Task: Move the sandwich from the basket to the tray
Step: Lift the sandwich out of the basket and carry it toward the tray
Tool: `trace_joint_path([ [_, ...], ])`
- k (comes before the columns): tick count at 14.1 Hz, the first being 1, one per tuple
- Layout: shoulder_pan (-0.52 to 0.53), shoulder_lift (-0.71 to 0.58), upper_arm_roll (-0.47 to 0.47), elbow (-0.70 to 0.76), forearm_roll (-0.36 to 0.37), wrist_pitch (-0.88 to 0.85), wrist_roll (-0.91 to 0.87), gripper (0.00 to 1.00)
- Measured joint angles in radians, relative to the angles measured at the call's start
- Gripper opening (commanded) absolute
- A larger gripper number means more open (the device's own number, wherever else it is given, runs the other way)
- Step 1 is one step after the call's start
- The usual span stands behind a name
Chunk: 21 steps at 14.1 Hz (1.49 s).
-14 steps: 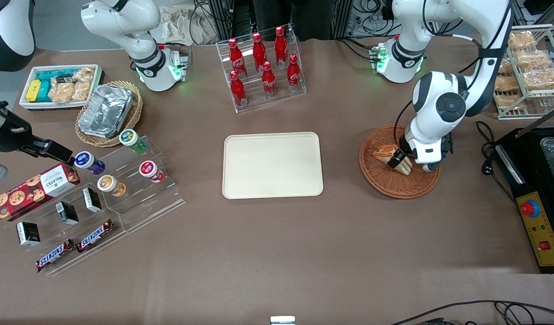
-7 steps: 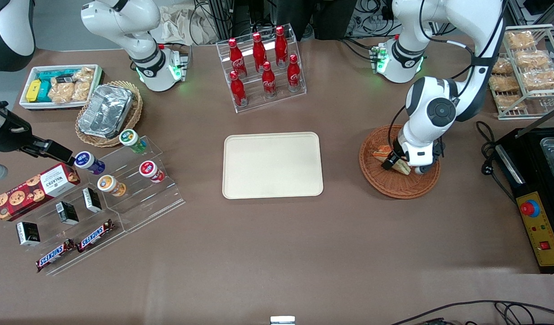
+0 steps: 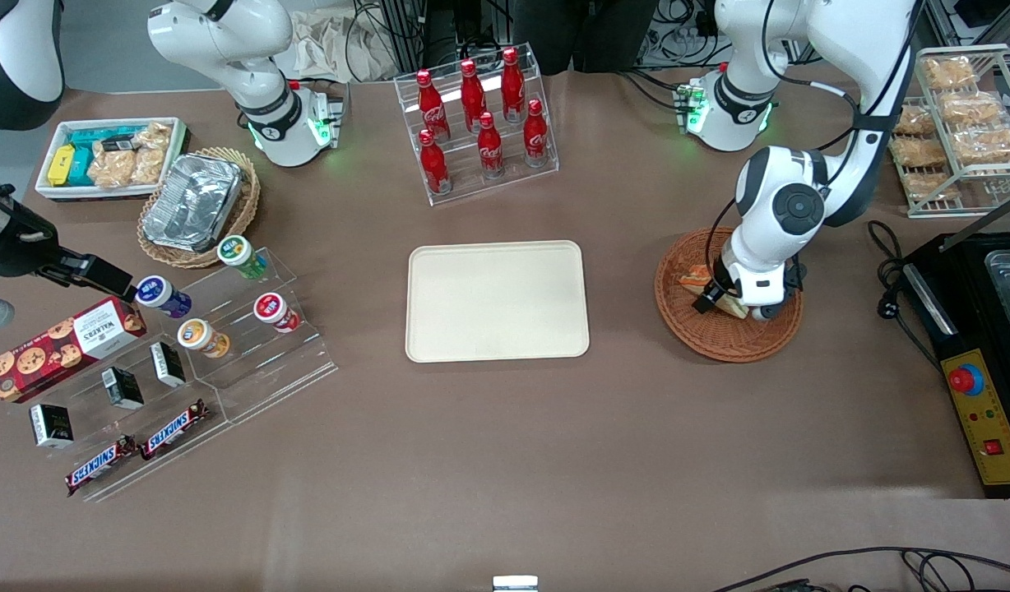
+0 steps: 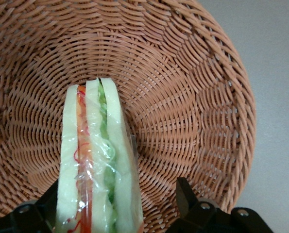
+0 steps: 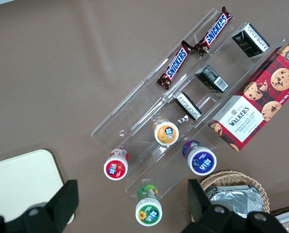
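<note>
The sandwich [image 4: 93, 160], a wedge of white bread with red, orange and green layers in clear wrap, stands on edge in the reddish-brown wicker basket [image 4: 193, 97]. In the front view the sandwich [image 3: 692, 275] shows partly under the left arm's wrist, in the basket [image 3: 723, 341]. My left gripper [image 3: 721, 299] is low in the basket and open, its jaws astride the sandwich [image 4: 117, 199]. One finger [image 4: 47, 196] lies against the bread; the other finger [image 4: 185, 194] stands apart from it. The cream-beige tray [image 3: 497, 300] lies bare beside the basket, toward the parked arm's end.
A clear rack of red cola bottles [image 3: 476, 119] stands farther from the front camera than the tray. A black machine [image 3: 978, 345] and a rack of bagged snacks [image 3: 961, 123] flank the basket at the working arm's end. A clear stepped stand with cups and bars [image 3: 201, 345] lies toward the parked arm's end.
The left arm's wrist has shifted lower into the basket, over the sandwich. The sandwich has stayed in the basket.
</note>
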Motion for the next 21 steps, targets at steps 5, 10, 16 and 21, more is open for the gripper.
trace_joint_path([
  [5, 0.001, 0.001, 0.006, -0.002, 0.008, 0.002, 0.008, 0.0],
  [10, 0.0, -0.019, 0.005, 0.001, 0.013, -0.005, 0.02, 0.0],
  [16, -0.003, -0.177, -0.004, 0.073, 0.023, -0.232, 0.092, 0.0],
  [21, -0.004, -0.25, -0.043, 0.318, 0.023, -0.557, 0.206, 0.0],
])
